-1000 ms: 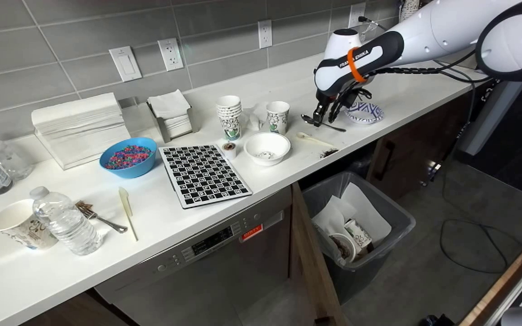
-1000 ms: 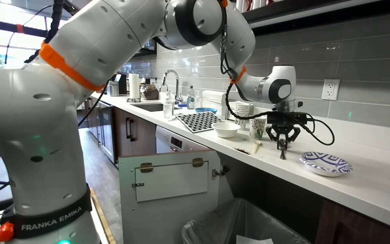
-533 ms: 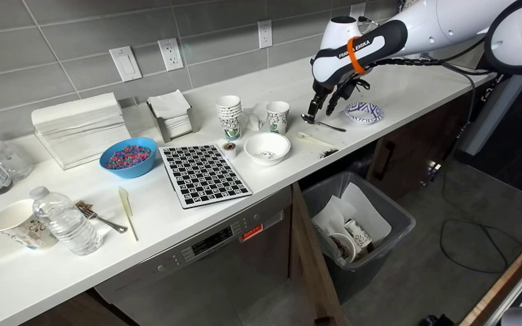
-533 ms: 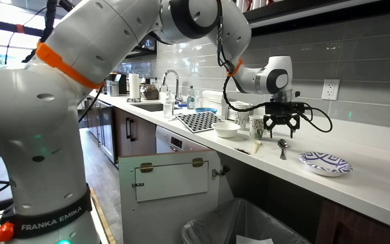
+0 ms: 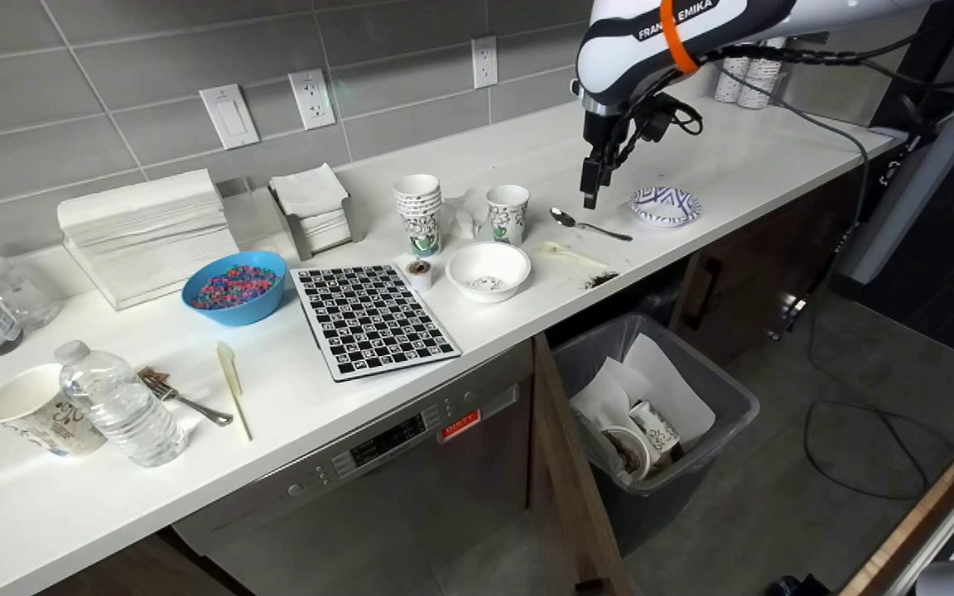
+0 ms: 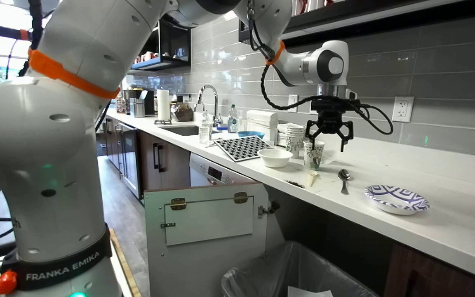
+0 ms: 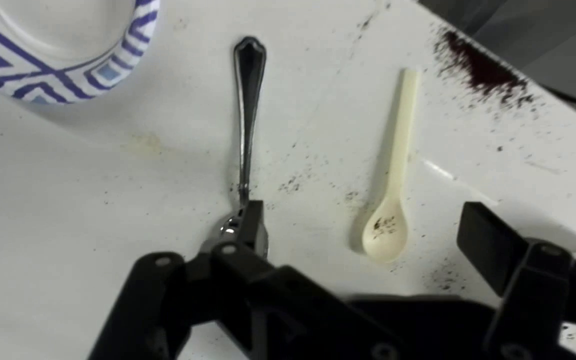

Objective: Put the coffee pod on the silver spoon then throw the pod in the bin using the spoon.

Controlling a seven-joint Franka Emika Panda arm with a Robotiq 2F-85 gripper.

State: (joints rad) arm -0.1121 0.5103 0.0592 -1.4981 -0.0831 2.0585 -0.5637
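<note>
wrist view: silver spoon [image 7: 250, 100], bowl end partly hidden behind gripper [image 7: 366, 225]; patterned bowl [image 7: 113, 75] beyond gripper, cut off top-left. in an exterior view: bin [image 6: 281, 270] well below gripper, base cut off.

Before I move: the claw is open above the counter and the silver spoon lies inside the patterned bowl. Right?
Not quite: the wrist view shows the silver spoon on the counter, beside the patterned bowl, not inside it. The claw is open above the counter.
</note>
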